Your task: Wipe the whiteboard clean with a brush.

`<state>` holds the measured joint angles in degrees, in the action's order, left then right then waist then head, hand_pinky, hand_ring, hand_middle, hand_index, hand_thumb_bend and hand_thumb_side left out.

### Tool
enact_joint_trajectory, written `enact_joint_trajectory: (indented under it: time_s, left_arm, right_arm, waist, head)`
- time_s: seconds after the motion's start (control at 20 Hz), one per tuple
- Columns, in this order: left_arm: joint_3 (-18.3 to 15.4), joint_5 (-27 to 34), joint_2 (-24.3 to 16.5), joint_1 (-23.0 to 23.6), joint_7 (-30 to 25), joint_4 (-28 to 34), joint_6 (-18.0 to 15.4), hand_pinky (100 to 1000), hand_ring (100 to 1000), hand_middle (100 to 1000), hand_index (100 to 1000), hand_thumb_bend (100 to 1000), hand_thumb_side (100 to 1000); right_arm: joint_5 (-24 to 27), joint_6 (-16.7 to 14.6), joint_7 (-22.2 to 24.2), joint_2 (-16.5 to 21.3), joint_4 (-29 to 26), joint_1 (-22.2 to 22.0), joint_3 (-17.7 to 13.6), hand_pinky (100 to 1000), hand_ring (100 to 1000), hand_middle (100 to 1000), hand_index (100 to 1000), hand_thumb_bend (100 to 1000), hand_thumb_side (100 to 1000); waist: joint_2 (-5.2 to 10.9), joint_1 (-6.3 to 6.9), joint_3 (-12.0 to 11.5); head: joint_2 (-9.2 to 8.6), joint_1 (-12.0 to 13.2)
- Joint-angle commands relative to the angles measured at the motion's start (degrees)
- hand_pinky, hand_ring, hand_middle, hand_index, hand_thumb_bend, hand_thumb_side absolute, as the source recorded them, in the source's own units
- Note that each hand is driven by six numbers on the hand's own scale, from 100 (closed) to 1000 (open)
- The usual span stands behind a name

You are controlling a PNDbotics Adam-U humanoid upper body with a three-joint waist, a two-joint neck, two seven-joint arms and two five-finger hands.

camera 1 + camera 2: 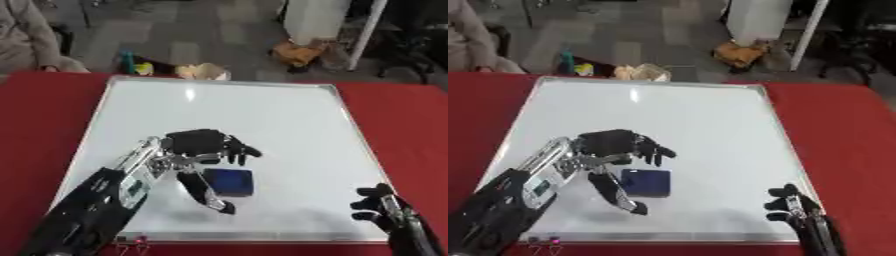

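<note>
While the whiteboard [262, 110] lies flat on a red table [44, 115], its surface looks white and unmarked; the brush [230, 181], a dark blue block, rests on the board's near half, a little left of the middle; the left hand [197, 142] hangs over it with fingers spread and slightly bent, fingertips [248, 151] pointing right above the block's far edge and the thumb [206, 192] reaching down along its left side; whether any finger touches it I cannot tell; the right hand [789, 205] shows at the lower right by the board's near right corner, fingers relaxed and pointing left, holding nothing.
</note>
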<state>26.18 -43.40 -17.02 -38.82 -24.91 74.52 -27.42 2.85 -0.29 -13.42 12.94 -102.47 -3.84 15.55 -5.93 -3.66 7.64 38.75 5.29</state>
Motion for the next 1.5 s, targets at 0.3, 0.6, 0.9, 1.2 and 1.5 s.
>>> enact_joint_trajectory:
  time_s: [0.3, 0.6, 0.9, 1.2, 1.5]
  left_arm:
    - [-0.9, -2.7, 0.4, -0.6, 0.6, -1.2, -0.4, 604, 624, 639, 958, 599, 477]
    - [-1.1, -4.3, 0.7, -0.6, 1.3, -2.7, -1.1, 596, 613, 625, 958, 588, 467]
    - [-1.2, -4.8, 1.0, -0.4, 1.6, -3.7, -1.5, 589, 604, 611, 960, 575, 469]
    - [-1.4, -4.5, 1.3, -0.4, 2.4, -3.9, -1.3, 574, 592, 592, 960, 540, 457]
    - [-1.4, -4.4, 1.5, -0.4, 3.2, -4.1, -0.6, 567, 585, 585, 959, 478, 443]
  right_arm:
    - [0.1, 0.0, 0.0, 0.9, -1.4, 0.3, -0.2, 602, 639, 480, 684, 100, 876]
    - [0.1, 0.0, 0.0, 0.9, -1.4, 0.3, -0.2, 601, 639, 481, 684, 100, 876]
    - [0.0, -0.1, 0.0, 0.8, -1.3, 0.3, -0.2, 601, 639, 481, 684, 100, 877]
    - [0.0, -0.1, 0.0, 0.8, -1.2, 0.4, -0.2, 601, 639, 481, 683, 100, 877]
    - [0.0, -0.1, 0.0, 0.8, -1.2, 0.4, -0.2, 601, 639, 480, 683, 100, 877]
  waist:
    - [0.63, 0.01, -0.1]
    - [0.60, 0.03, 0.0]
    - [0.53, 0.09, 0.1]
    - [0.50, 0.09, 0.1]
    - [0.48, 0.07, 0.3]
  head:
    - [0.25, 0.2]
    - [0.26, 0.2]
    - [0.27, 0.2]
    - [0.26, 0.3]
    - [0.29, 0.4]
